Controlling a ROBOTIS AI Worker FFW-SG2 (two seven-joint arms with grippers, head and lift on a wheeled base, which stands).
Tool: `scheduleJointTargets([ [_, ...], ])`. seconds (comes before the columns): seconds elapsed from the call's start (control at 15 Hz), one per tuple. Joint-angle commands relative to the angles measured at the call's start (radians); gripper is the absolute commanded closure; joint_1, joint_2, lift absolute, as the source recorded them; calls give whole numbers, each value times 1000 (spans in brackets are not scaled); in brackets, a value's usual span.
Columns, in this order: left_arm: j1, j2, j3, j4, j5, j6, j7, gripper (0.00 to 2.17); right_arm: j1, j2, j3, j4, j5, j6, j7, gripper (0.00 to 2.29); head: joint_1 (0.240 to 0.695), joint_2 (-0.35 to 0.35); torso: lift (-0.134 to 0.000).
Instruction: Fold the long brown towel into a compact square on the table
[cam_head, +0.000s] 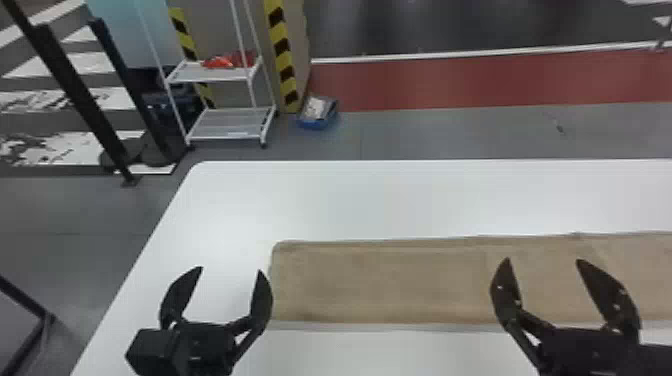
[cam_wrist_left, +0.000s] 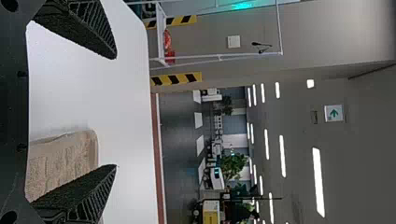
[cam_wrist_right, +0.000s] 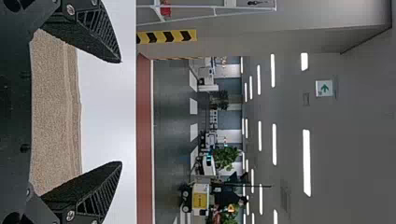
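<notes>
Both the left gripper and the right gripper are black, their fingers dark with a ribbed pattern. Running from beside the left fingers to beneath the right ones, the towel is sandy brown, with a paler stripe along one edge between the right fingers. Around both pairs of fingers, the table is plain white. Well beyond them, the floor is grey, crossed by a brick-red band. Also beyond the left fingers, the cart is white, the bin blue, and the post striped yellow and black.
</notes>
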Motion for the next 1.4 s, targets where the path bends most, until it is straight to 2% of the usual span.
scheduleJointTargets([
  [0.0, -5, -4, 1, -12, -1, 11, 6, 36, -3, 1, -1, 1, -18, -1, 0, 110, 695, 151, -112],
  [0.2, -44, -4, 39, -44, 1, 167, -25, 36, -9, 1, 2, 6, -23, 2, 0, 110, 695, 152, -112],
  [0.4, -107, -4, 101, -86, 19, 465, -117, 73, -9, 1, 2, 9, -35, 2, 0, 113, 695, 173, -112],
  [0.67, -169, -4, 116, -155, 44, 821, -244, 100, -9, 1, -1, 9, -43, -1, 0, 113, 695, 181, -112],
  [1.33, -252, -4, 65, -152, 59, 1014, -279, 130, -32, 1, -4, 49, -43, 11, 0, 113, 695, 114, -112],
])
